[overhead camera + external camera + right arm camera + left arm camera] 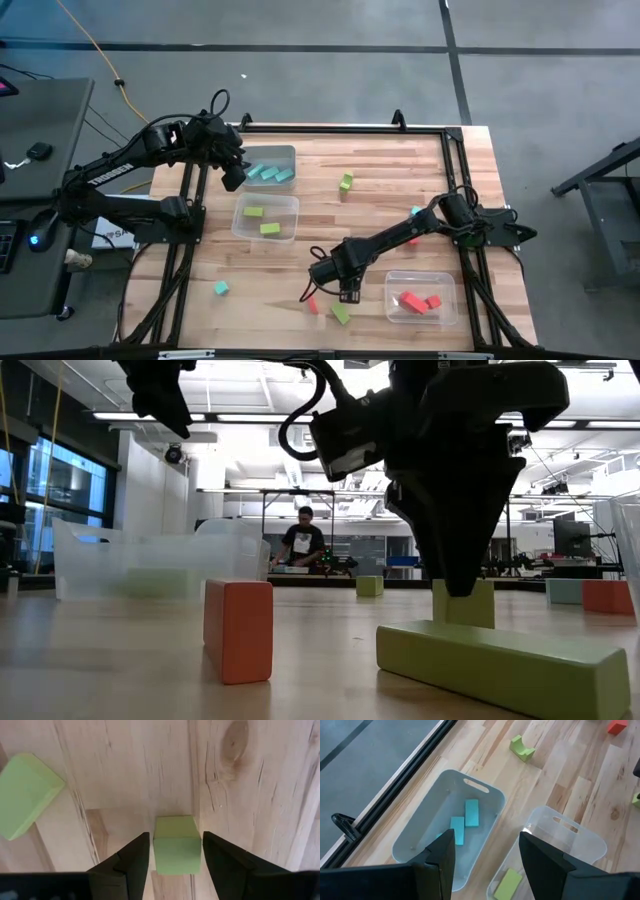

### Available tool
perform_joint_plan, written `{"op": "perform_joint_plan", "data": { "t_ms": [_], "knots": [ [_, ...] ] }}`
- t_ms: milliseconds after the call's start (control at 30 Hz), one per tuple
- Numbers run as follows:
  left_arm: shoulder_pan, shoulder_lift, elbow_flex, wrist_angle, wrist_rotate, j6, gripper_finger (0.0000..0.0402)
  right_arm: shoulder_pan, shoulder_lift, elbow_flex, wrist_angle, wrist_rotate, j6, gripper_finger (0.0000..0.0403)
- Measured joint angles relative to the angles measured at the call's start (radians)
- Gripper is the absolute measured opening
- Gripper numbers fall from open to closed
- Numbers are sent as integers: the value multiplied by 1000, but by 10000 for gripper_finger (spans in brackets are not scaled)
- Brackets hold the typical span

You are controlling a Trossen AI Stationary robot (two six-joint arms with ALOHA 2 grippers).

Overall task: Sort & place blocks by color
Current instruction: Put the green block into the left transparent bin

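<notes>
Straddling a small green cube [176, 851], right end effector [176, 854] sits low over the surface [380, 200], fingers either side of the cube; contact can't be confirmed. Green bar [25, 794] lies just beside it, a red block [238, 630] a bit further off. Clear bin [422, 298] with red blocks lies near, off to its side. Left end effector [487, 857] hovers with fingers spread, empty, above the bin [451, 827] holding cyan blocks [465, 820]; green-block bin [555, 845] next to it.
</notes>
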Motion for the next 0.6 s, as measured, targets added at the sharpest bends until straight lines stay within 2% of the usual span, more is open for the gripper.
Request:
{"op": "perform_joint_plan", "data": {
  "t_ms": [333,600],
  "knots": [
    [0,0,0,0,0,9,170,0,-1,0,-14,-11,-7,99],
    [0,0,0,0,0,9,170,-14,-3,0,-13,-14,-6,96]
  ]
}}
